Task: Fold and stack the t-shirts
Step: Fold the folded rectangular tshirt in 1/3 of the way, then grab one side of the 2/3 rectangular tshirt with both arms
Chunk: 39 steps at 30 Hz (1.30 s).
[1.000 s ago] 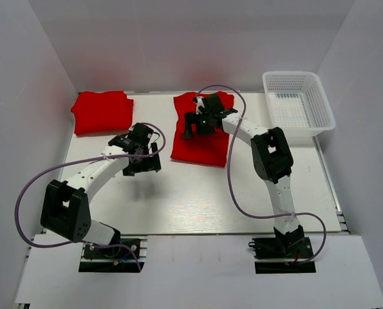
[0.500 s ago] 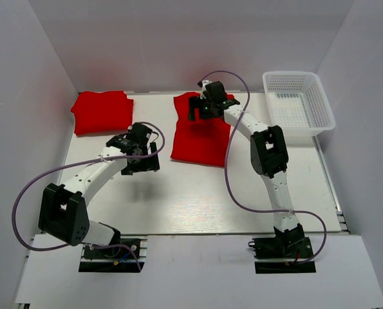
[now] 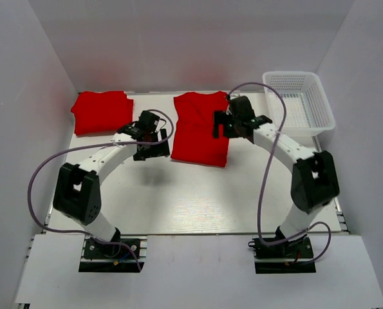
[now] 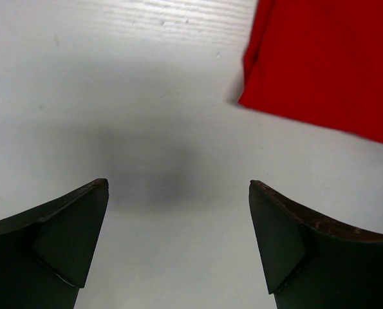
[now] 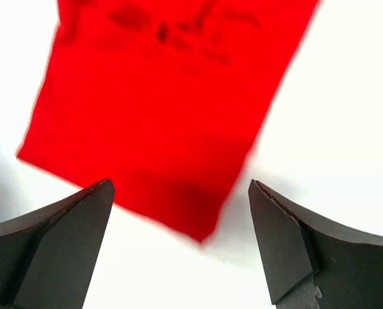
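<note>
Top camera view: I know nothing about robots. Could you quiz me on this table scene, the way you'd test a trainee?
1. True or false: the left gripper is clamped on a t-shirt.
2. Where does the white basket stand? A) at the far right corner of the table B) between the arm bases C) on top of a shirt
3. How many red t-shirts lie on the table?
Key: 1. False: its jaws are open over bare table, beside the middle t-shirt. 2. A. 3. Two: the middle t-shirt and a folded t-shirt at the far left.
</note>
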Available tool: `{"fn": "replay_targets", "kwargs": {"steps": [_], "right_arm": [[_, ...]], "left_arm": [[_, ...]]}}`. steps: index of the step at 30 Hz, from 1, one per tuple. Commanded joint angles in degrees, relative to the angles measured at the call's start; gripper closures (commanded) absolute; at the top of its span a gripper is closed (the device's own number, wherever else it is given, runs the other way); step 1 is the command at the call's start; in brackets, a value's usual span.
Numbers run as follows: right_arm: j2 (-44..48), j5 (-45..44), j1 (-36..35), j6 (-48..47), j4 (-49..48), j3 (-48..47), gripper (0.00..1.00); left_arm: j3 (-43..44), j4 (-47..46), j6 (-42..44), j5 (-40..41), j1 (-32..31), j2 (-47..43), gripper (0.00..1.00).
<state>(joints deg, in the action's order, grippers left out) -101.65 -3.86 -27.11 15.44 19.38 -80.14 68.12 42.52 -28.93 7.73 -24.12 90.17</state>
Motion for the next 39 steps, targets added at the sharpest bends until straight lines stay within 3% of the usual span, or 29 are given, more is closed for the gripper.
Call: {"fn": "replay_targets", "kwargs": {"steps": [1, 11, 20, 27, 31, 35, 38, 39], "right_arm": [[5.2, -1.9, 0.7, 3.9, -0.3, 6.7, 0.09], [5.1, -0.3, 0.6, 11.1, -0.8, 14.6, 0.09], [-1.1, -4.4, 0.5, 15.9, 3.2, 12.0, 0.09], [-1.8, -4.8, 0.0, 18.0, 3.5, 14.0, 0.11], [-3.5, -2.8, 0.0, 18.7, 3.2, 14.0, 0.25], [-4.9, -1.8, -0.5, 19.7, 2.5, 14.1, 0.52], [-5.1, 1.2, -0.9, 19.7, 1.7, 14.7, 0.56], [-5.3, 1.4, -1.2, 19.7, 1.1, 15.2, 0.64]], "left_arm": [[3.3, -4.8, 1.3, -2.7, -0.1, 4.4, 0.00], [11.0, -8.1, 3.3, -0.6, -1.4, 17.8, 0.00], [7.4, -12.6, 3.4, -0.9, -3.0, 21.1, 0.00], [6.2, -12.6, 2.7, 0.2, -5.4, 23.2, 0.08], [4.2, -13.3, 2.7, -0.3, -5.9, 23.2, 0.13], [4.2, -13.8, 2.2, -1.0, -6.5, 24.3, 0.25], [4.2, -14.8, 2.2, -2.2, -6.5, 24.3, 0.31], [4.2, -15.4, 2.2, -2.2, -6.5, 24.8, 0.33]]}}
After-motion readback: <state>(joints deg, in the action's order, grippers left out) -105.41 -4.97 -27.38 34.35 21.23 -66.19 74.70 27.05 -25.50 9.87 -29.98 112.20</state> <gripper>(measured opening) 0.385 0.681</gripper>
